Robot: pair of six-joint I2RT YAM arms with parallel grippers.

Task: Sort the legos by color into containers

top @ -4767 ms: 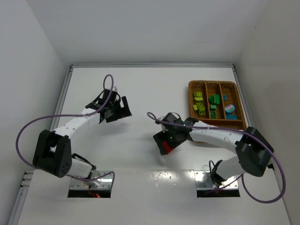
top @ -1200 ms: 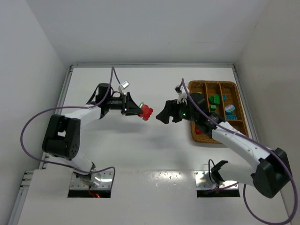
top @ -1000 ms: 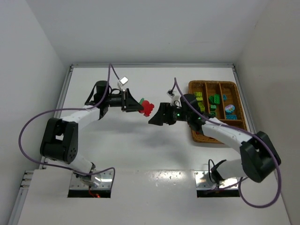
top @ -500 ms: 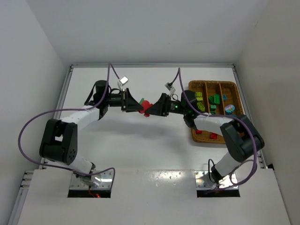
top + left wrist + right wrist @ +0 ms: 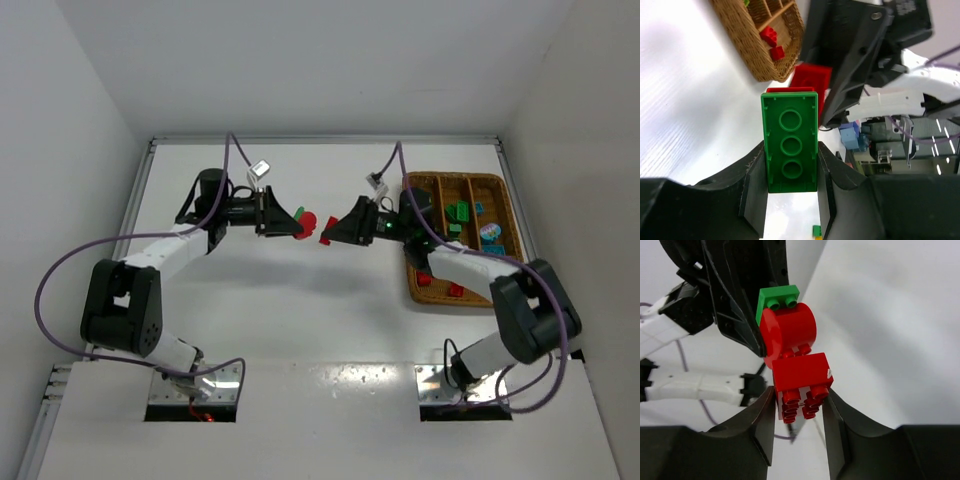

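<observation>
Grippers nose to nose, hardly any gap

Straight ahead of the left gripper's [image 5: 293, 222] jaws stood the right gripper [image 5: 336, 233], so near that the green brick [image 5: 790, 150] with its round red piece [image 5: 790, 330] and the red brick [image 5: 800, 372] all but met; whether they touched could not be told. Behind the right jaws the wicker tray [image 5: 460, 177] lay under that arm. To either side of both jaw pairs the white table [image 5: 300, 310] lay open.

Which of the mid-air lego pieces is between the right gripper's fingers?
The square red brick. The green brick sits in the left gripper, round red piece against it.
</observation>
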